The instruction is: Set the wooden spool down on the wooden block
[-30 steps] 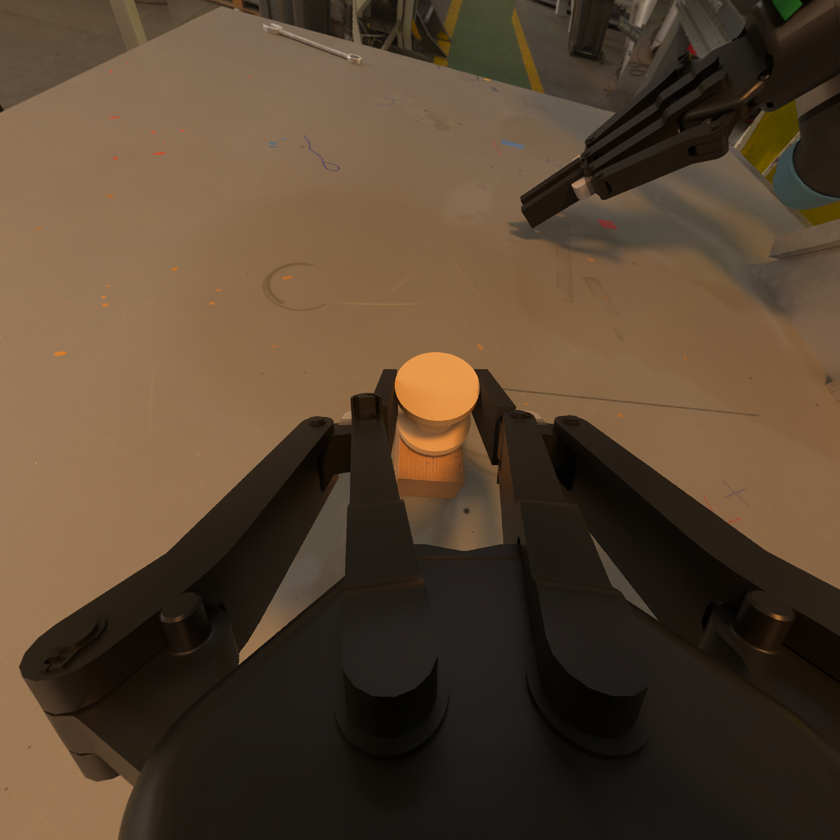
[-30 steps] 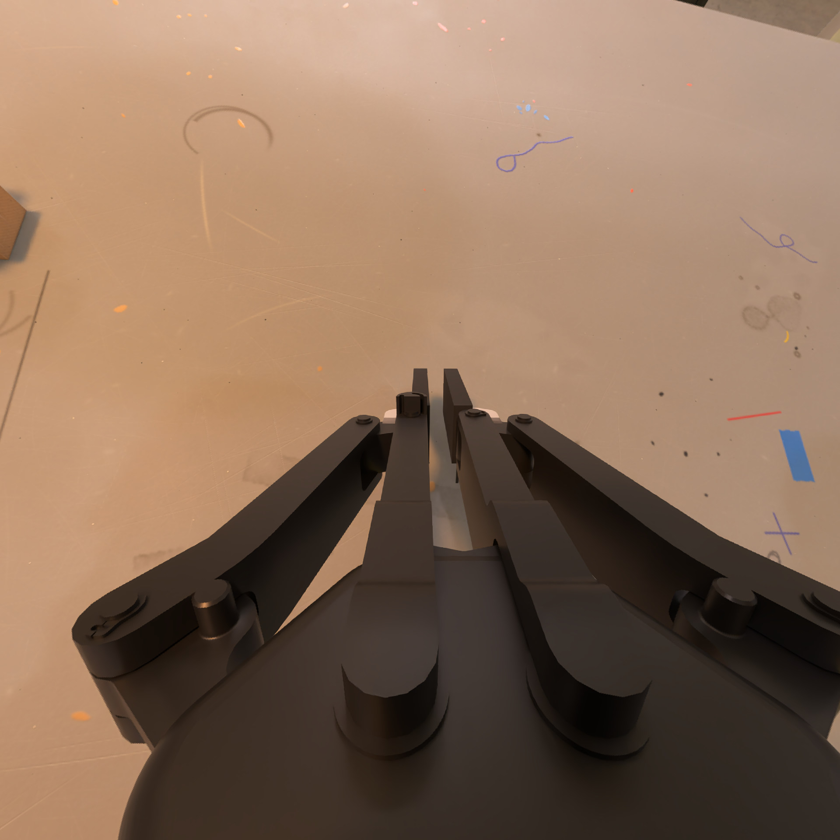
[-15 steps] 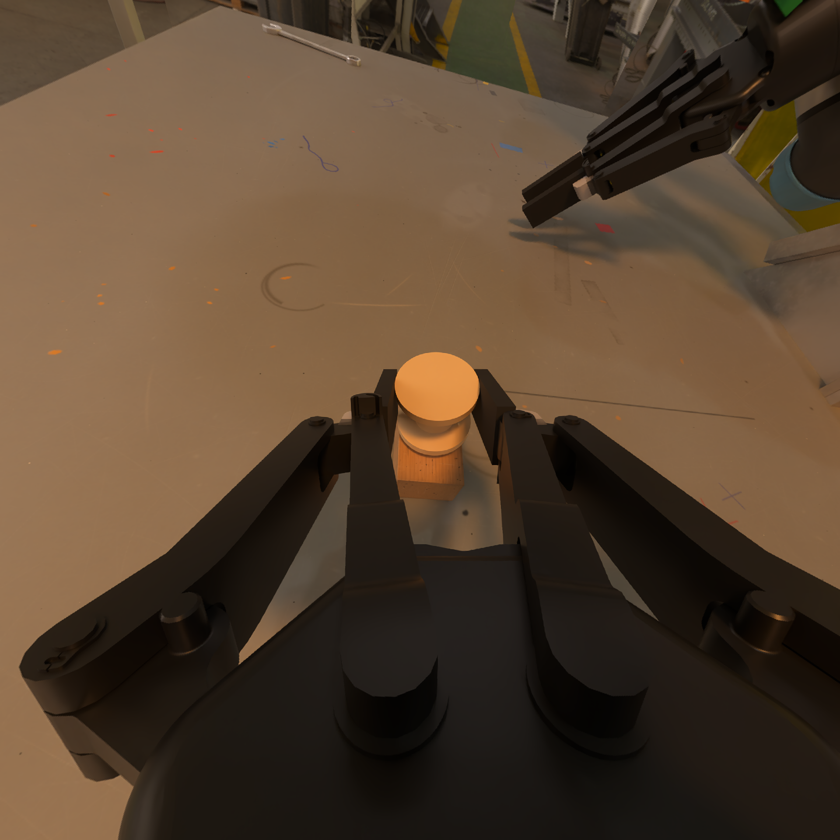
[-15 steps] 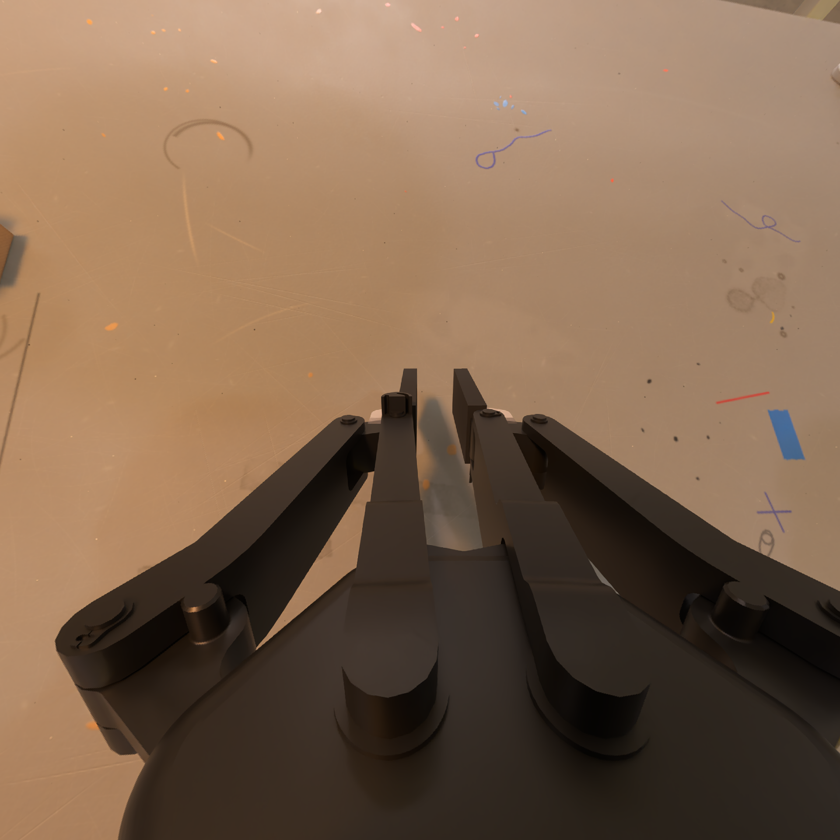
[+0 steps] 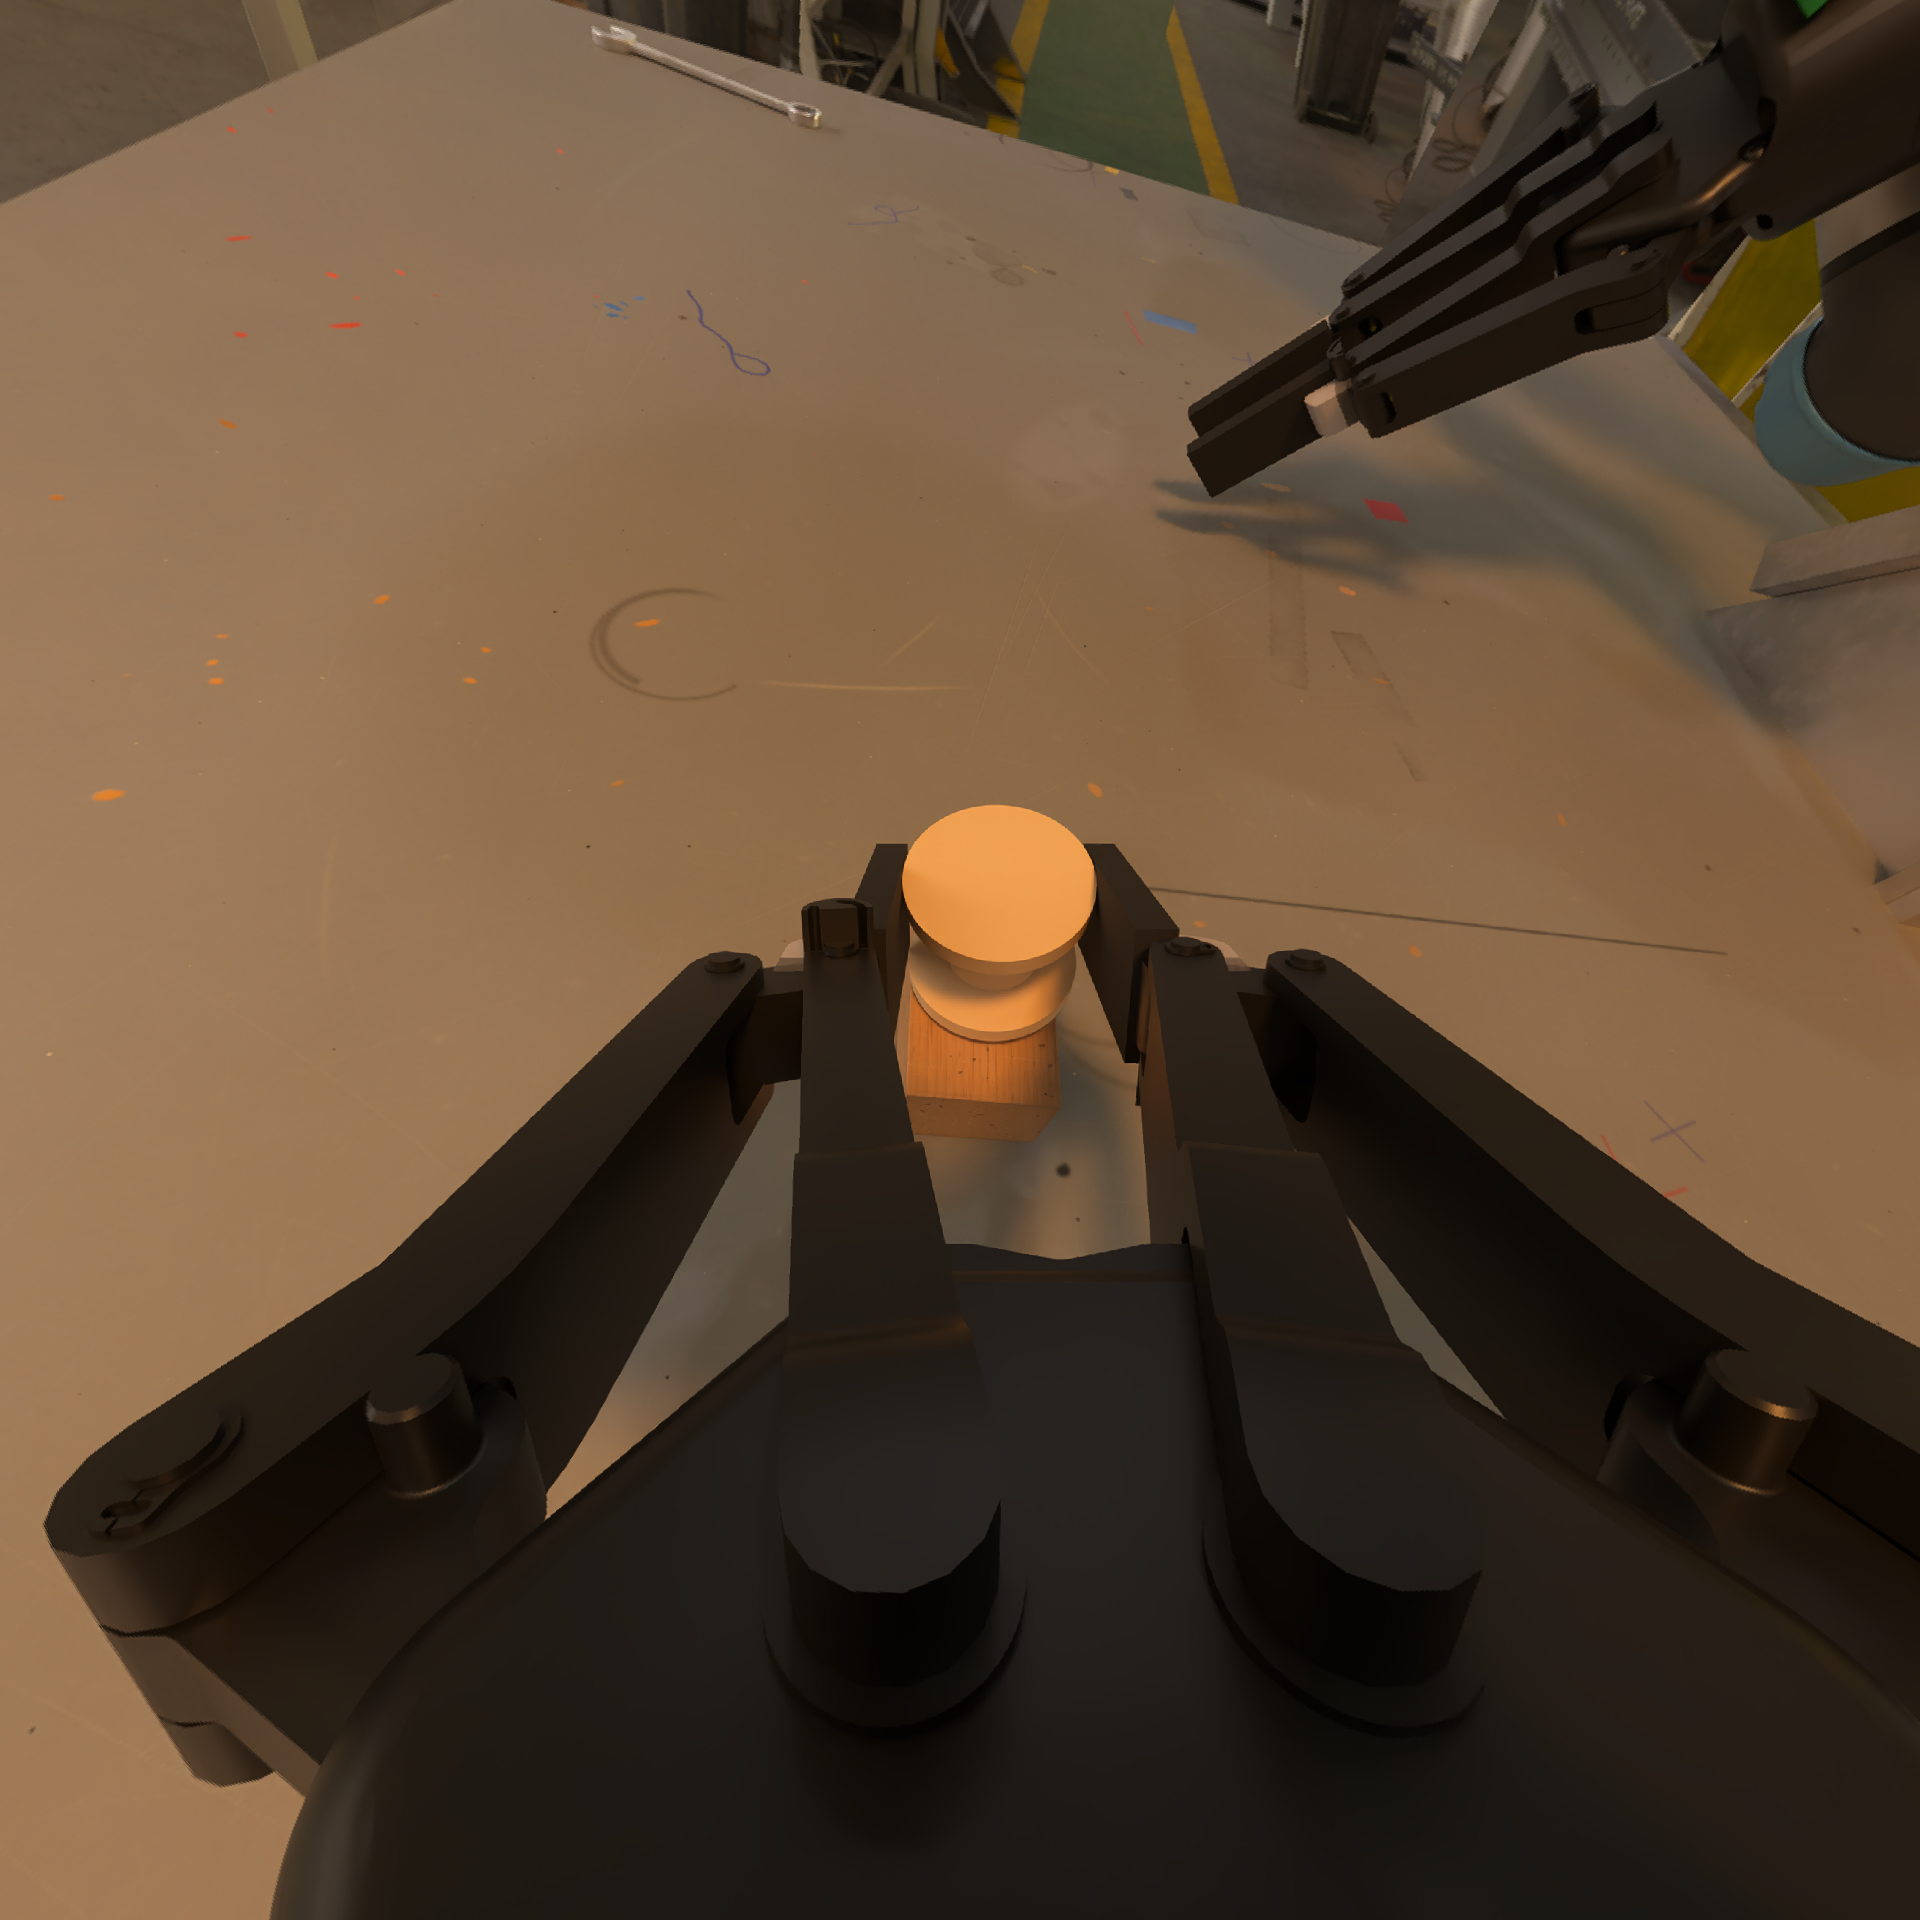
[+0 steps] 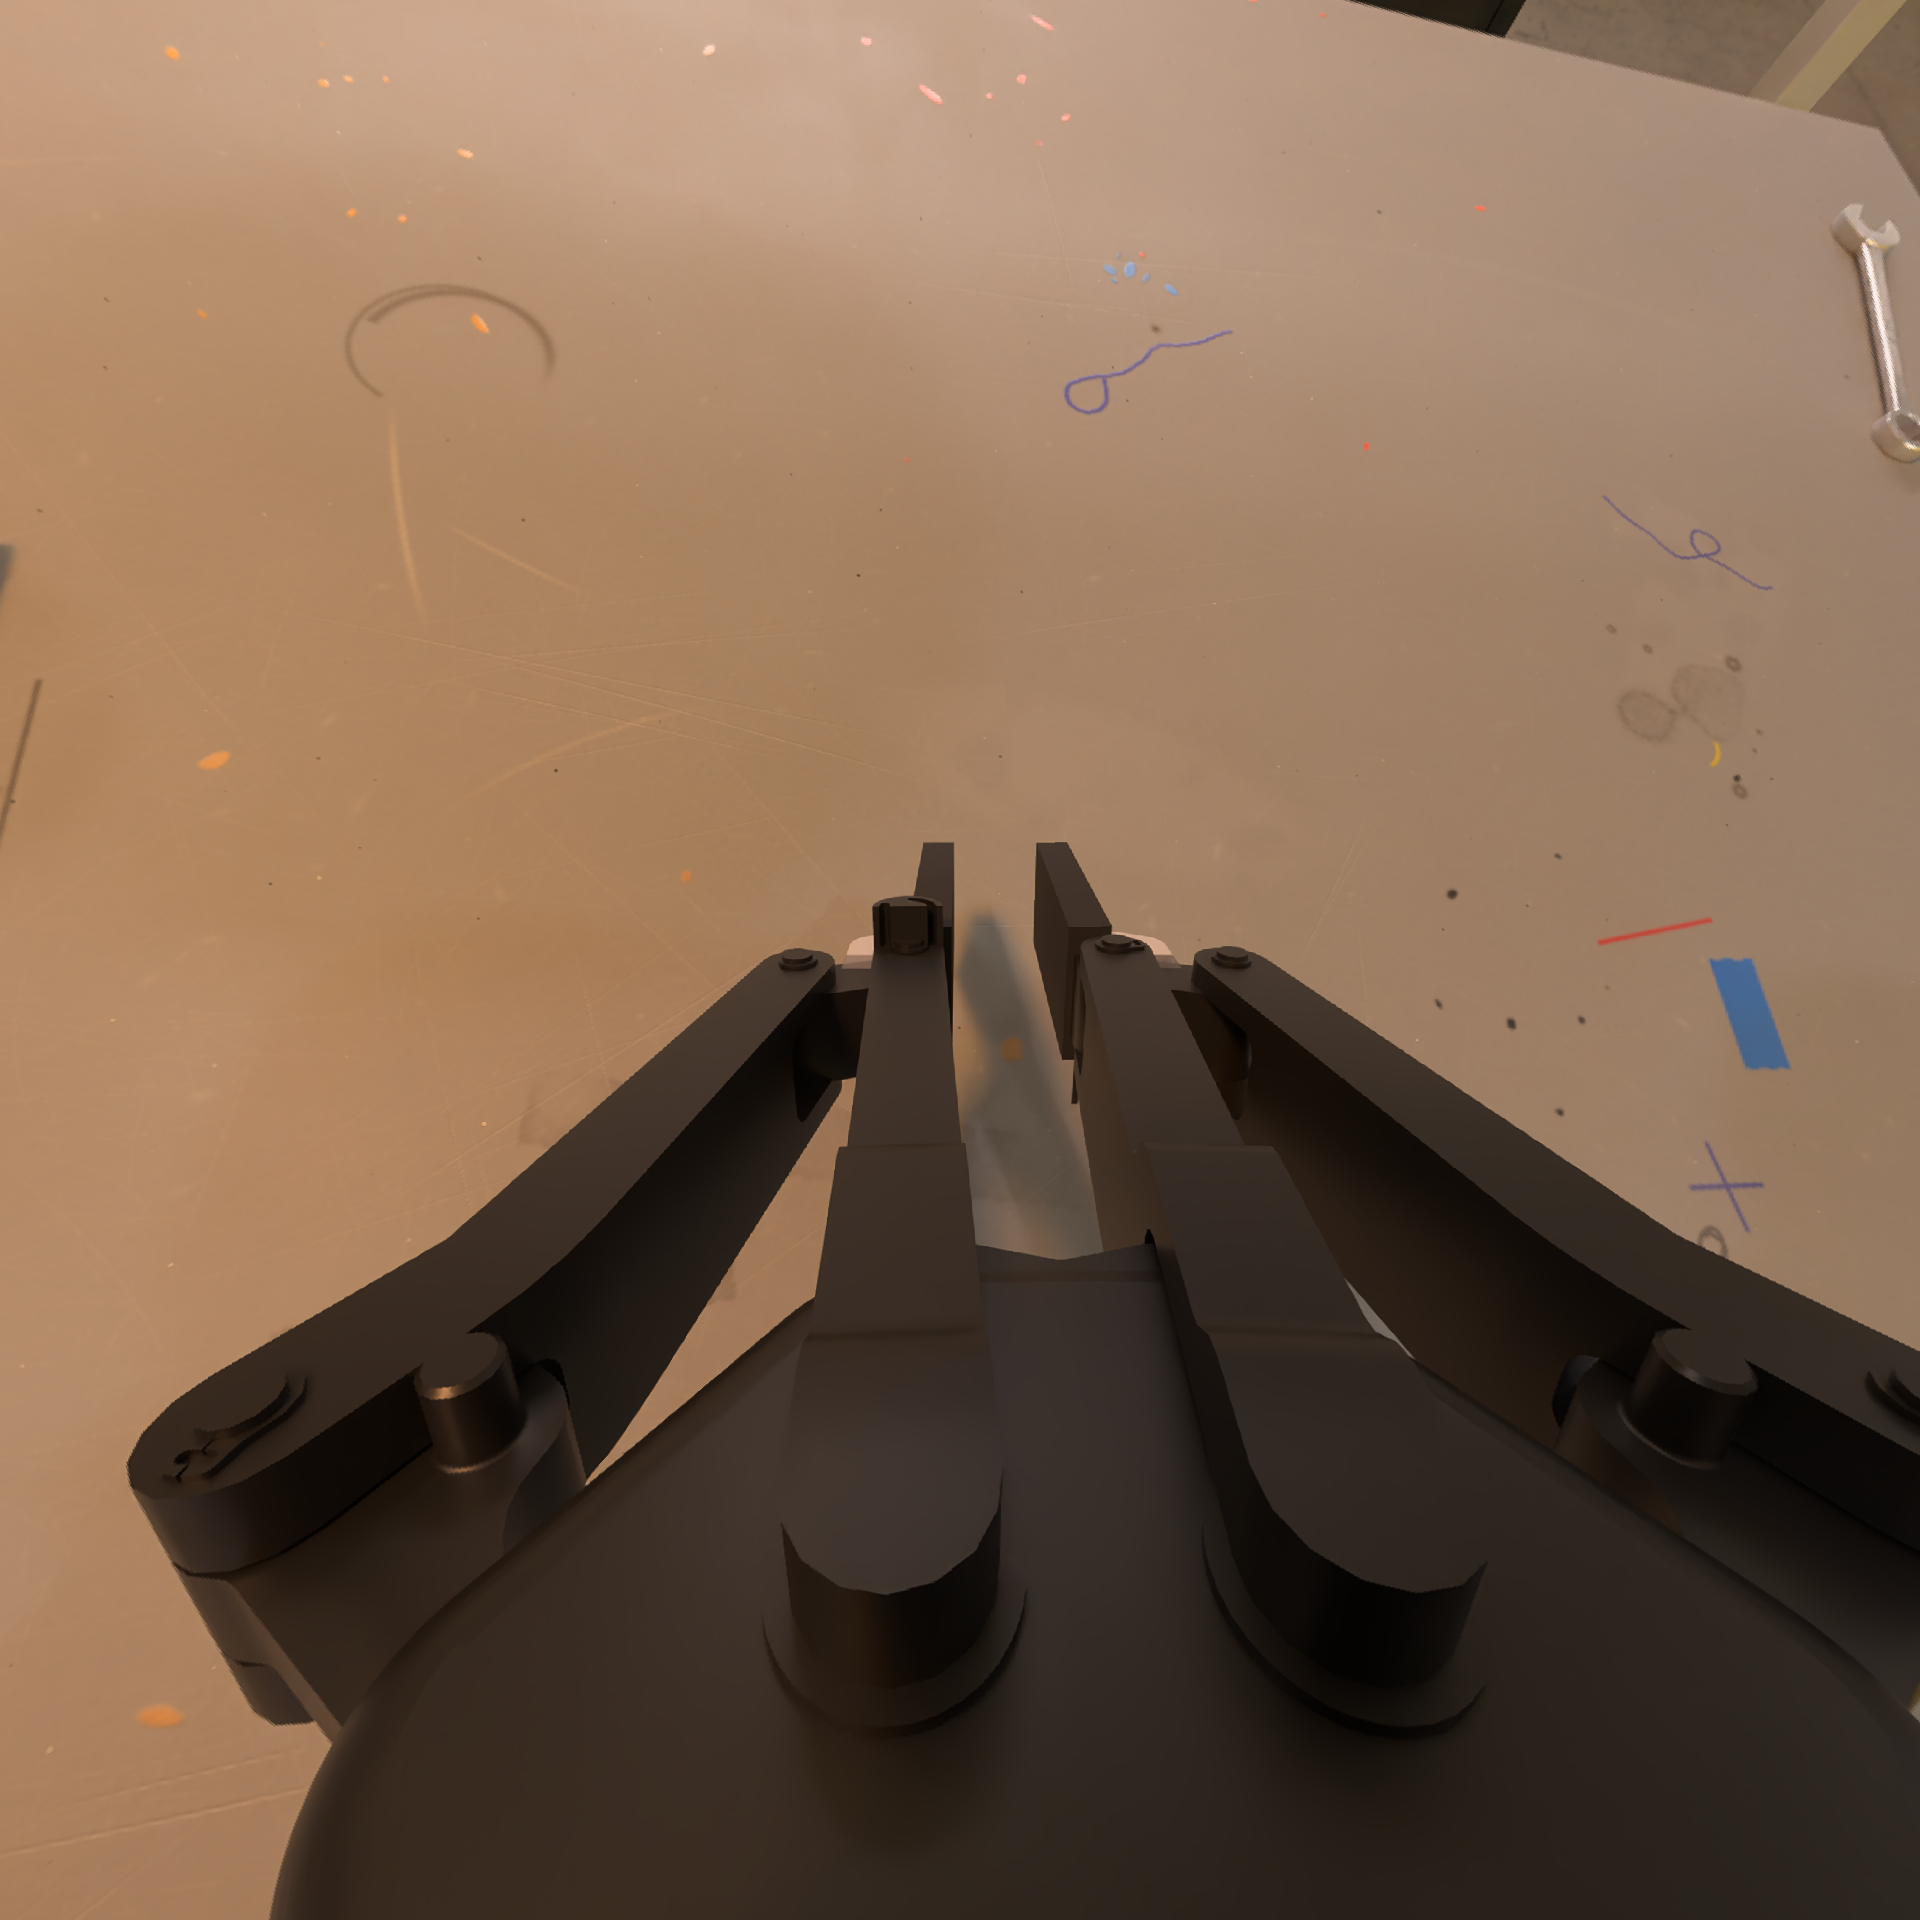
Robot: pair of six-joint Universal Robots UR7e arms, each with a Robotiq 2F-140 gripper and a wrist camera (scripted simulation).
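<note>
In the left wrist view, my left gripper (image 5: 997, 883) is shut on the wooden spool (image 5: 997, 883), one finger on each side of its round top flange. The spool stands upright, and its lower flange sits directly over the square wooden block (image 5: 977, 1086) on the table. I cannot tell whether it touches the block. My right gripper (image 6: 994, 883) is empty, its jaws a narrow gap apart, above bare table. It also shows at the far right in the left wrist view (image 5: 1236, 447), well away from the spool. The block and spool are out of the right wrist view.
A silver wrench (image 5: 707, 75) lies at the table's far edge; it also shows in the right wrist view (image 6: 1881, 332). The brown tabletop (image 5: 520, 468) carries paint specks, pen marks, a ring mark and a blue tape strip (image 6: 1751, 1013). The right arm's base (image 5: 1839, 416) stands at the right edge.
My right gripper's jaws have parted slightly wider, from one narrow gap to another. The left gripper, spool and block have not visibly moved.
</note>
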